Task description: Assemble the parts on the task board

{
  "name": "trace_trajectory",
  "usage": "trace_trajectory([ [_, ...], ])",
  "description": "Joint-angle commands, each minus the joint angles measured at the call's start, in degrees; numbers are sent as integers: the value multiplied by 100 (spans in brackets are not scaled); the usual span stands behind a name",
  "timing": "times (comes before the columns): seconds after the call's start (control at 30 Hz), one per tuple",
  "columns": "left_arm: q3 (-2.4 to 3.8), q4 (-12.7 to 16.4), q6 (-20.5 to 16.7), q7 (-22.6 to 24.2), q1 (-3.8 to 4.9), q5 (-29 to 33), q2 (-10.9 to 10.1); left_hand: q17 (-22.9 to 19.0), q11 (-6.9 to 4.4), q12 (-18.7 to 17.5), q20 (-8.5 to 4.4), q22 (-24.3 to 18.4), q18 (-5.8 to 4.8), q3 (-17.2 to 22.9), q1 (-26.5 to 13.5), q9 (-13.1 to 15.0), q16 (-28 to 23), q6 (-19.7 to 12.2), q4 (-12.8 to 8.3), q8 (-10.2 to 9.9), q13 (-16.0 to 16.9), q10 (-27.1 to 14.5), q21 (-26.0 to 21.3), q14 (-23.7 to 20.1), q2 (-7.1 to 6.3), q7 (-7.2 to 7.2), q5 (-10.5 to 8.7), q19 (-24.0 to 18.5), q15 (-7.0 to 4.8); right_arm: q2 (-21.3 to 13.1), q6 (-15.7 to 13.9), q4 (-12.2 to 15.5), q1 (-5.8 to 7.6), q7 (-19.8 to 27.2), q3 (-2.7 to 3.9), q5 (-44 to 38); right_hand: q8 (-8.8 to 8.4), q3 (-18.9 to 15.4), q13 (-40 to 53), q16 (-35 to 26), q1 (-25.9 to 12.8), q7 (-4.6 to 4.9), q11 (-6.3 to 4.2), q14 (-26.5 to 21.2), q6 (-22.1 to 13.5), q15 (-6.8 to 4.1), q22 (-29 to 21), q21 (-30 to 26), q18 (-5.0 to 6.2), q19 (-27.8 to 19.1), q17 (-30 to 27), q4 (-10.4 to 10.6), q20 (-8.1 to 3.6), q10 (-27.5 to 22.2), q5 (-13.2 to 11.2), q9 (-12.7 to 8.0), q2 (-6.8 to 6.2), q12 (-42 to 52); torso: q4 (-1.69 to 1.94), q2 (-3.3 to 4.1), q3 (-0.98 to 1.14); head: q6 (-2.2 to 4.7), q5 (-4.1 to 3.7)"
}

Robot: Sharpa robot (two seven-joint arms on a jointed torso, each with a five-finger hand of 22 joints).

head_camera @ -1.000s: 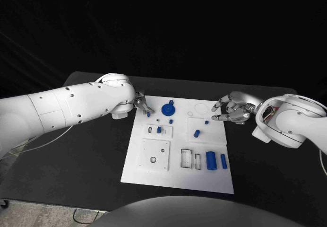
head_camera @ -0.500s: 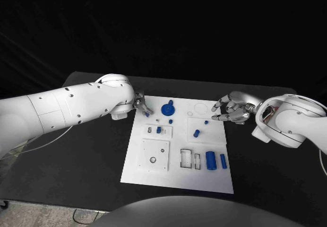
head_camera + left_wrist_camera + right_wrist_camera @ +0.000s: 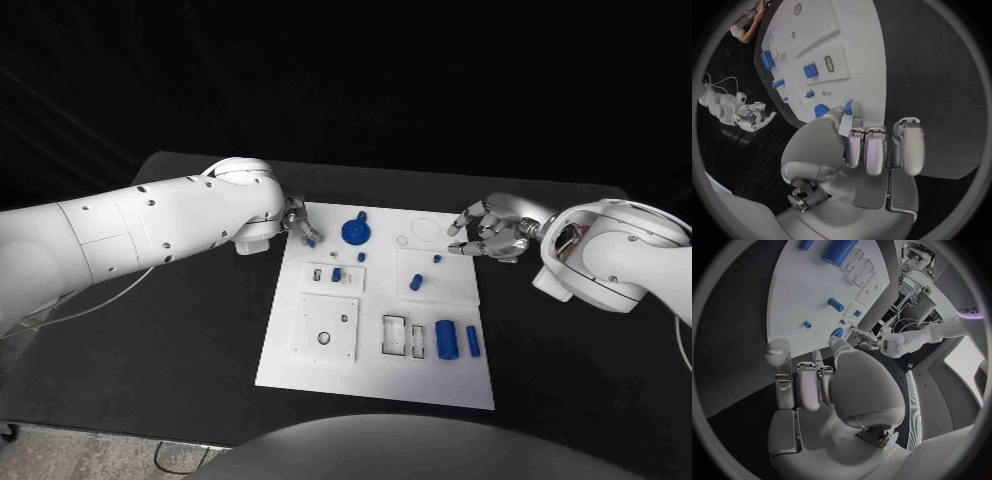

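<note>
Head view, upper middle of the frame: the left hand [image 3: 299,222] is hovering at the upper left corner of the white task board [image 3: 378,372], pinching a small blue peg [image 3: 312,240] between thumb and a finger. Compared with a second ago, almost nothing is moving; the peg and the fingers are sitting within a hair of their earlier place, which suggests the arm is pausing to line up rather than travelling. In the left wrist view the same peg [image 3: 848,107] is showing at the fingertips, just over the board's edge, with the other fingers curled below it.

At the right edge of the board, the right hand [image 3: 488,232] is waiting off the plate with its fingers loosely apart and nothing between them.

Across the board the other parts are lying unchanged: a round blue disc [image 3: 356,232] near the top, a small blue block [image 3: 415,283] in the middle, and two blue cylinders [image 3: 447,339] side by side at lower right, next to a pair of rectangular slots. Most pieces are looking unseated, so assembly appears to be at an early stage, and the next call is likely a careful lowering of the peg into a hole near the disc.
</note>
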Motion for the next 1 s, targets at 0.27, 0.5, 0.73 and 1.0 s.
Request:
trace_trajectory([
  [0.27,0,147,-174,51,-13,118,-117,1508,0,13,-11,919,-51,415,192,1,14,-47,-176,-93,1503,599,-32,607,-122,-10,905,-18,16,-2,44,-5,-10,-17,0,44,22,47,1049,-21,14,-3,29,202,29,38,227,-27,106,-7,577,9,-9,56,37,-13,47,-34,-5,13,-4,1,-32],
  [0.5,36,581,-379,43,1,314,-407,1508,-3,13,-14,927,-51,591,230,6,14,-50,-254,-119,1503,599,-38,607,-211,-9,1099,-15,12,-29,59,6,-10,-42,0,51,22,57,1046,-25,17,-4,29,200,30,38,224,-39,108,-10,573,7,-9,52,49,-17,55,-37,2,1,1,1,-19],
  [0.73,56,1141,-506,20,60,519,-756,1508,-2,13,-14,926,-50,634,234,4,14,-58,-272,-131,1503,599,-42,607,-236,-6,1134,-18,12,-28,70,13,-10,-59,0,60,22,64,1044,-27,20,-4,29,200,31,38,225,-42,108,-9,572,6,-9,50,56,-19,61,-39,9,-2,1,1,-1],
  [1.0,9,1650,-556,-88,71,644,-1065,1508,-1,13,-14,894,-38,654,232,2,14,-60,-275,-136,1503,599,-75,607,-238,-4,1144,-55,13,-55,84,24,-11,-68,0,71,22,78,1044,-28,29,-6,28,199,31,38,225,-45,108,-8,570,2,-9,50,67,-23,71,-39,14,9,-14,1,-3],
])
